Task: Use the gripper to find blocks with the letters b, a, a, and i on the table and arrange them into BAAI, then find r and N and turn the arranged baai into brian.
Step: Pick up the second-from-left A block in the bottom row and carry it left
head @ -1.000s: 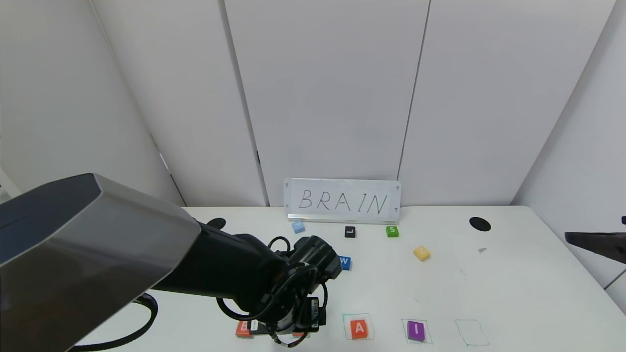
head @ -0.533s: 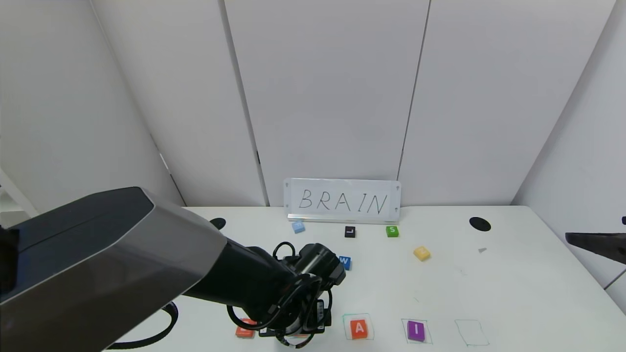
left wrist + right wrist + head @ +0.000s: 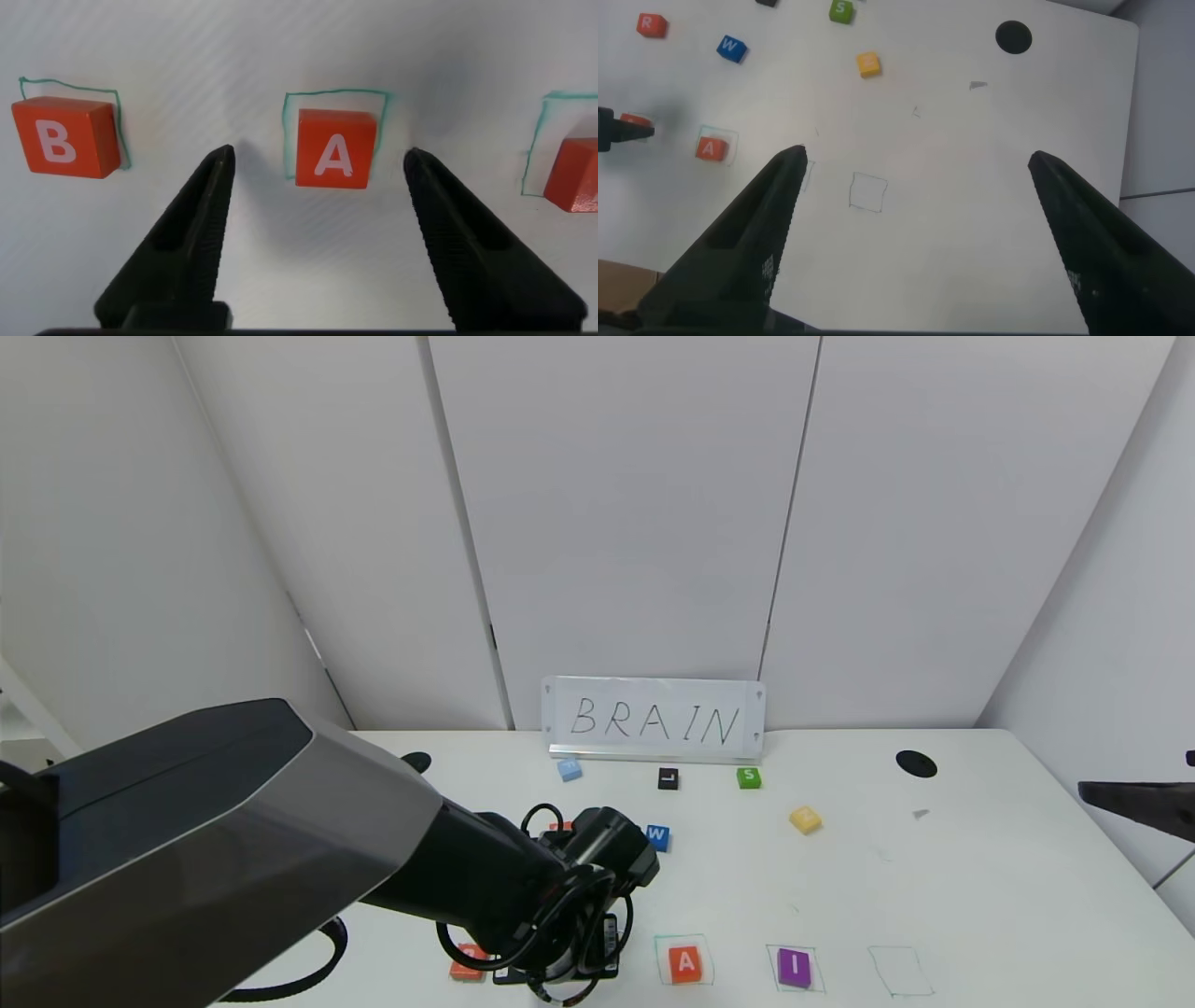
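Observation:
In the left wrist view my left gripper (image 3: 320,157) is open and hovers over an orange-red A block (image 3: 334,147) that lies in a green square, between the fingertips and touching neither. The orange-red B block (image 3: 65,137) lies in its own square on one side, and the edge of the second A (image 3: 575,175) shows on the other. In the head view the left gripper (image 3: 560,973) is at the table's front edge, between B (image 3: 467,963) and A (image 3: 686,963), with the purple I (image 3: 794,966) further right. The yellow N (image 3: 805,819) lies mid-table. R (image 3: 651,25) shows in the right wrist view.
The white table (image 3: 980,877) holds a drawn empty square (image 3: 901,971) right of I. Blue W (image 3: 658,837), green S (image 3: 748,777), a black L block (image 3: 667,778) and a light blue block (image 3: 569,769) lie before a BRAIN sign (image 3: 653,721). My right gripper (image 3: 920,159) is open, parked high at the right edge.
My left arm has shifted a little to the right over the front row and its elbow has dropped. The blocks in view have not moved. The right arm stays still.

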`<act>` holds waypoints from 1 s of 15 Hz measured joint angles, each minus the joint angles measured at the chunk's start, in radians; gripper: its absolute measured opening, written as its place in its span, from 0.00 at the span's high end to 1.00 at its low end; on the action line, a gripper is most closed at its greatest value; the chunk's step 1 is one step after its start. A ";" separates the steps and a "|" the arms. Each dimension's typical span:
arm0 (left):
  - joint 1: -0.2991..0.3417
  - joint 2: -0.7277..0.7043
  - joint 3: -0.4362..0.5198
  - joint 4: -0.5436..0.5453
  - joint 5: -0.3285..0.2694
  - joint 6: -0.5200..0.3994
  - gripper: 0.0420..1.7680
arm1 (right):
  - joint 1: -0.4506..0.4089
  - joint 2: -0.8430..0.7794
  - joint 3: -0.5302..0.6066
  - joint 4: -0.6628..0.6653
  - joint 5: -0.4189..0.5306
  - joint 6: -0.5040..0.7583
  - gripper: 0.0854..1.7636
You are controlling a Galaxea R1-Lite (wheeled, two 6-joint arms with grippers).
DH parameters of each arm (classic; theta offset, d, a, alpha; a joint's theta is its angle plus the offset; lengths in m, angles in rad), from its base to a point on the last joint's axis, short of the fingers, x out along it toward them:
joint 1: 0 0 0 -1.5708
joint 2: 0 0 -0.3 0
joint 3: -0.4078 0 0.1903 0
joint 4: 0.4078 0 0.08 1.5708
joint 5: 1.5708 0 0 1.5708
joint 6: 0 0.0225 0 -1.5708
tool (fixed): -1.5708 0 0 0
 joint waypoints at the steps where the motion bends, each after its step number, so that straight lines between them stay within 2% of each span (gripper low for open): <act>1: 0.000 0.000 0.000 0.000 -0.002 0.000 0.37 | 0.000 0.000 0.000 0.000 0.000 0.000 0.03; 4: 0.000 0.002 0.000 -0.001 -0.003 0.000 0.56 | 0.000 0.000 -0.001 0.000 0.000 0.000 0.03; 6: 0.000 0.002 0.000 -0.001 -0.003 0.000 0.74 | 0.000 -0.001 -0.001 0.000 0.000 0.000 0.03; 15: 0.001 -0.004 0.000 0.006 0.001 0.000 0.74 | 0.000 -0.010 0.000 0.000 0.001 0.000 0.03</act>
